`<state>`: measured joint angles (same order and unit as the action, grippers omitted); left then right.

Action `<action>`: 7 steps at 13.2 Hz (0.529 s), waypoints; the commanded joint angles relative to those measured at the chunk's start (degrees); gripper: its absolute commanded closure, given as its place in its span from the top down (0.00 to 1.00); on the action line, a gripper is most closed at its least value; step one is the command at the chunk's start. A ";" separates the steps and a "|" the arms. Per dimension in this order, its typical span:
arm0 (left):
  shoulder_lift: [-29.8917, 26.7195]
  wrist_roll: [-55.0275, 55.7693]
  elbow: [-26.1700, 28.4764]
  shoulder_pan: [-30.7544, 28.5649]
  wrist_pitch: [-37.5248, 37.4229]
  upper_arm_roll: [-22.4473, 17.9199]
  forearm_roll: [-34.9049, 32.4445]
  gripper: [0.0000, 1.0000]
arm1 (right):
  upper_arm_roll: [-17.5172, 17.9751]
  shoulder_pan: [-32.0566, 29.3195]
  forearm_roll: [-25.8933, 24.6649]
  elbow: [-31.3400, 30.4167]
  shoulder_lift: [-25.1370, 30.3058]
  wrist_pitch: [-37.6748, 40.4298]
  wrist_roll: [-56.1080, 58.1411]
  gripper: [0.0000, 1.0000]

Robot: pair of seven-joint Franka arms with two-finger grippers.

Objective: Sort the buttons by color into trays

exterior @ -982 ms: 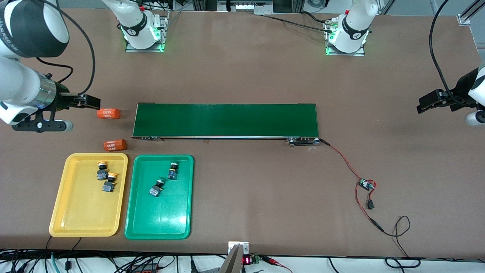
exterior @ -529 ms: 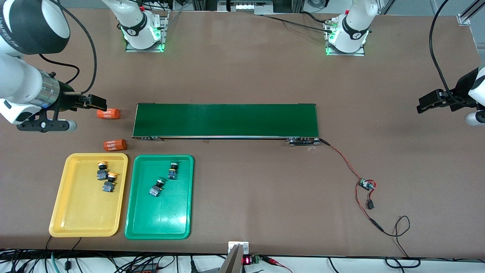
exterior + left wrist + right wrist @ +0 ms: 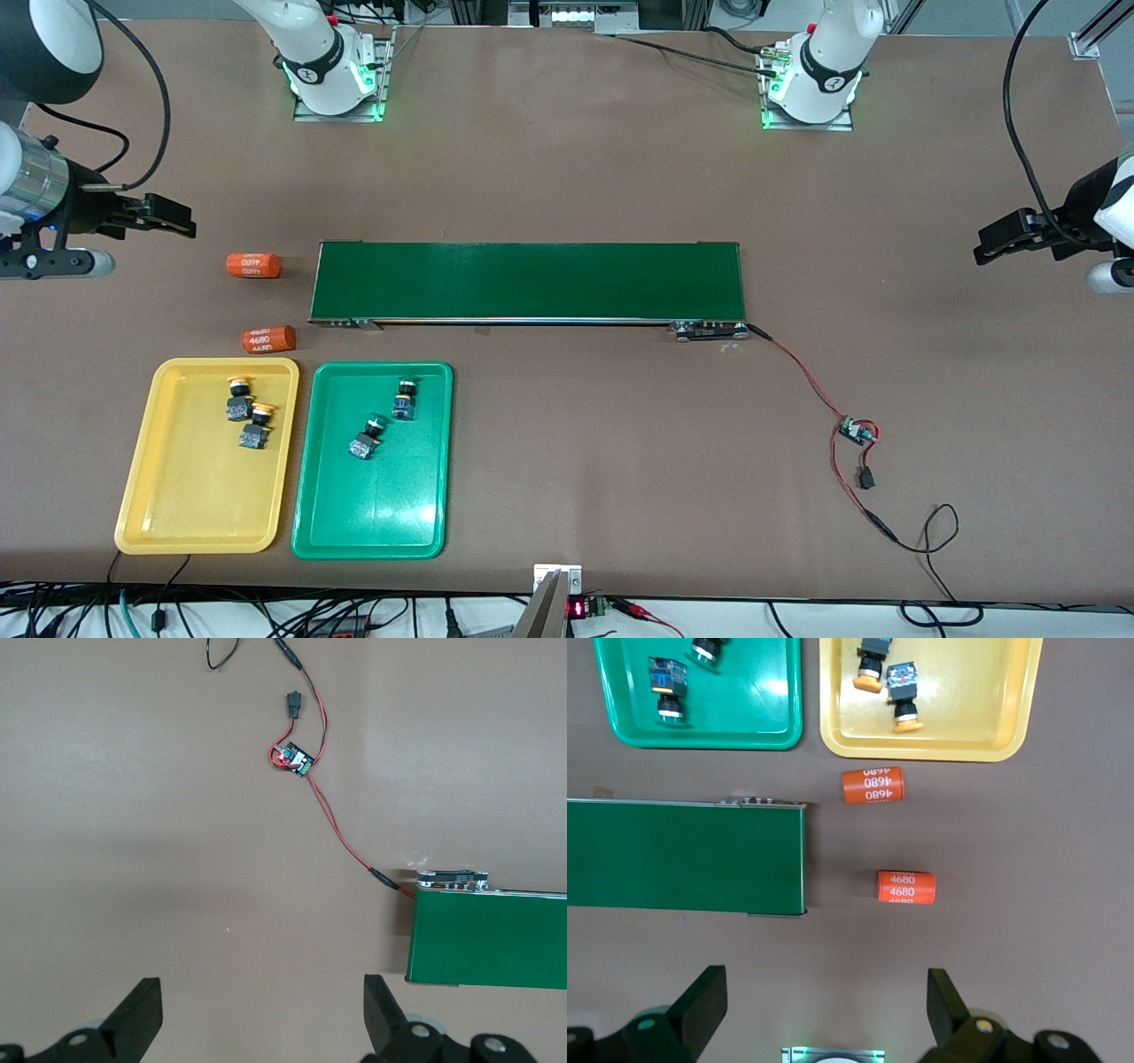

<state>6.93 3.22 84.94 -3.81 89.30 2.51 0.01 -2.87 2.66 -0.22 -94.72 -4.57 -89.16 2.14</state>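
Two yellow-capped buttons (image 3: 237, 399) (image 3: 255, 427) lie close together in the yellow tray (image 3: 190, 496). In the green tray (image 3: 372, 505) beside it lie two green-capped buttons (image 3: 405, 399) (image 3: 366, 439). My right gripper (image 3: 168, 220) hangs open and empty over bare table at the right arm's end; its wrist view shows both trays (image 3: 966, 726) (image 3: 744, 718) with their buttons. At the left arm's end of the table, my left gripper (image 3: 992, 244) waits open with nothing between its fingers (image 3: 142, 1010).
A long dark green conveyor belt (image 3: 527, 281) crosses the middle of the table. Two orange cylinders (image 3: 253, 265) (image 3: 268, 338) lie between its end and the yellow tray. Red-black wires with a small board (image 3: 856, 431) trail from the belt's other end.
My right gripper has drawn back from beside the orange cylinder toward the table's edge at the right arm's end. The left arm, buttons and trays have not moved.
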 commanded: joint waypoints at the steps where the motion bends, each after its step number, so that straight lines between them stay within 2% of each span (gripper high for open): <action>1: -1.30 -0.49 0.85 -0.06 0.35 0.21 -0.71 1.00 | -0.83 3.92 0.22 -1.52 1.23 -0.49 -1.07 1.00; 3: -1.30 -0.49 0.85 -0.06 0.35 0.21 -0.62 1.00 | -0.39 4.10 -0.05 -1.52 1.14 -0.05 -4.50 1.00; 7: -1.22 -0.40 0.76 -0.06 0.61 0.21 -0.62 1.00 | -0.74 3.40 -1.27 -1.08 0.88 0.04 -2.67 1.00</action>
<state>6.92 3.22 84.94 -3.81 89.37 2.51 0.01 -3.16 6.50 -0.63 -95.10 -4.58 -89.13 -1.15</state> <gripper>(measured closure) 0.000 0.000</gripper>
